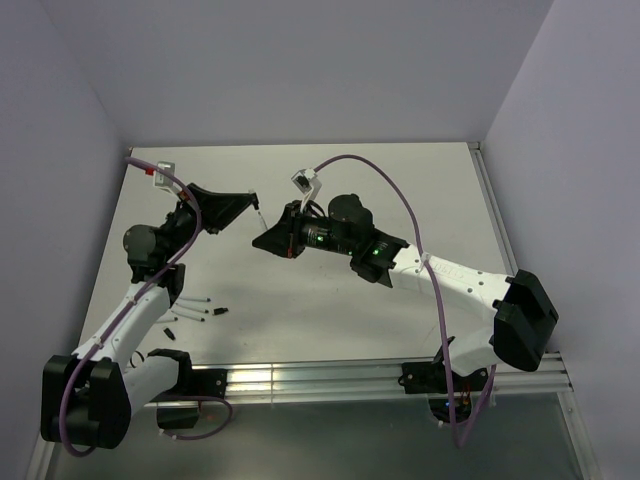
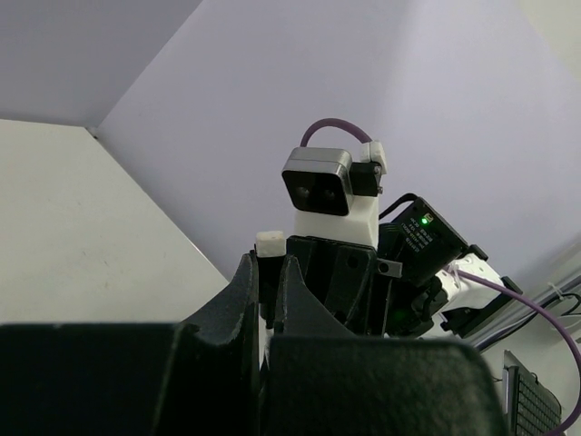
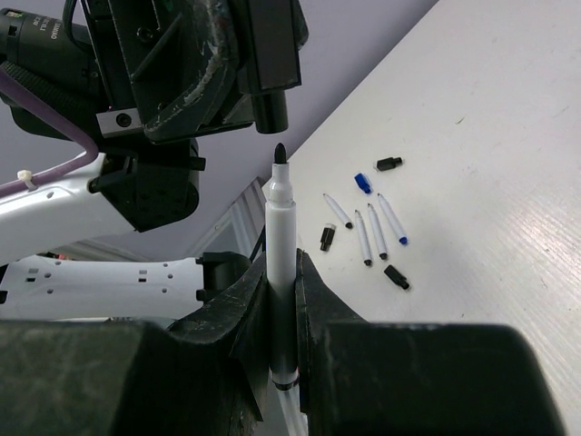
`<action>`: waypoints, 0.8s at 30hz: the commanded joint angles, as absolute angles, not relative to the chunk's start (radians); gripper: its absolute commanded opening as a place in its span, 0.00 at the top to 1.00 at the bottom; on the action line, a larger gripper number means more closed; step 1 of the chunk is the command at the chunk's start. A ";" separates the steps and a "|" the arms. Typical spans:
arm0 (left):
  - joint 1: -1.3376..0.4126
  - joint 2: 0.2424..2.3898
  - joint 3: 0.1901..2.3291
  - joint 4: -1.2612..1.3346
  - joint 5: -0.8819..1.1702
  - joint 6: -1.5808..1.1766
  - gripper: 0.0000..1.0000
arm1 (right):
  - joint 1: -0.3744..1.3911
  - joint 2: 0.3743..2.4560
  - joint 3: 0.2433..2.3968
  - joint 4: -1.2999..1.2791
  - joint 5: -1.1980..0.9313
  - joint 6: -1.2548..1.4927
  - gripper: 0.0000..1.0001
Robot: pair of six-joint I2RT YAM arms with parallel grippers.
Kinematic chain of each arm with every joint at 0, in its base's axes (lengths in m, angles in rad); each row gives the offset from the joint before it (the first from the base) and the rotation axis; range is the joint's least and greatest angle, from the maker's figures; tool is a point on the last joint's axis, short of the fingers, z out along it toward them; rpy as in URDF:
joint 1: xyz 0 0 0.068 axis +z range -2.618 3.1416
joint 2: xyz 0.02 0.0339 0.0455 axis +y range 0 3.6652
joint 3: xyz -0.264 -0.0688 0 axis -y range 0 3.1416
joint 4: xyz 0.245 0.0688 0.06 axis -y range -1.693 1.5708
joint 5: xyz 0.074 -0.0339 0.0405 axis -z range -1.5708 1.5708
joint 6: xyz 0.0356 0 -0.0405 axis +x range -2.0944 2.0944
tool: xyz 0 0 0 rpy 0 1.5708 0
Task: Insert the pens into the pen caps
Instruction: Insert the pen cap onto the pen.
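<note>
While four loose pens (image 3: 377, 232) lay close together on the table (image 1: 330, 320), at the lower left of the top view, a blue cap (image 3: 363, 183) and three black caps (image 3: 396, 277) sat scattered around them, none fitted to a pen. Right of that cluster and farther up the frame, my left gripper (image 1: 252, 203) hung above the table near its middle. Its fingers were clenched on a black cap (image 3: 270, 111). In my right wrist view that cap pointed straight down from the upper left of the frame.

Just right of it in the top view, my right gripper (image 3: 280, 282) faced the left one. It was clamped around the white barrel of a pen (image 3: 280, 218), which stood upright between my fingers. The pen's dark tip sat just beneath the cap's open end, a shade to the right of it. A small gap showed between tip and cap, so the two were not touching.
</note>
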State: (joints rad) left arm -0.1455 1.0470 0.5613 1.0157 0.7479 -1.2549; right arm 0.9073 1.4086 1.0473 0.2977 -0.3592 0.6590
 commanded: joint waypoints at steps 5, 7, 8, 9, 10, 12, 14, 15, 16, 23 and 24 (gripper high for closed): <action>-0.153 1.049 0.597 1.081 0.779 -1.259 1.00 | 0.917 1.378 1.103 0.305 -0.341 0.635 1.00; -0.156 1.049 0.597 1.078 0.779 -1.255 1.00 | 0.917 1.371 1.103 0.304 -0.334 0.630 1.00; -0.156 1.049 0.597 1.077 0.778 -1.255 1.00 | 0.916 1.370 1.103 0.304 -0.334 0.629 1.00; -0.158 1.049 0.597 1.075 0.778 -1.253 1.00 | 0.916 1.365 1.101 0.304 -0.331 0.627 1.00; -0.158 1.049 0.597 1.078 0.778 -1.253 1.00 | 0.916 1.365 1.101 0.302 -0.330 0.627 1.00; -0.158 1.051 0.597 1.075 0.776 -1.253 1.00 | 0.916 1.365 1.104 0.298 -0.328 0.624 1.00; -0.158 1.051 0.597 1.069 0.776 -1.252 1.00 | 0.916 1.365 1.104 0.298 -0.330 0.624 1.00; -0.158 1.051 0.598 1.068 0.776 -1.249 1.00 | 0.916 1.365 1.104 0.298 -0.330 0.624 1.00; -0.158 1.052 0.598 1.066 0.779 -1.247 1.00 | 0.916 1.365 1.104 0.298 -0.330 0.624 1.00; -0.160 1.057 0.601 1.063 0.779 -1.244 1.00 | 0.916 1.365 1.104 0.296 -0.334 0.626 1.00; -0.161 1.058 0.601 1.060 0.778 -1.243 1.00 | 0.917 1.365 1.104 0.296 -0.334 0.626 1.00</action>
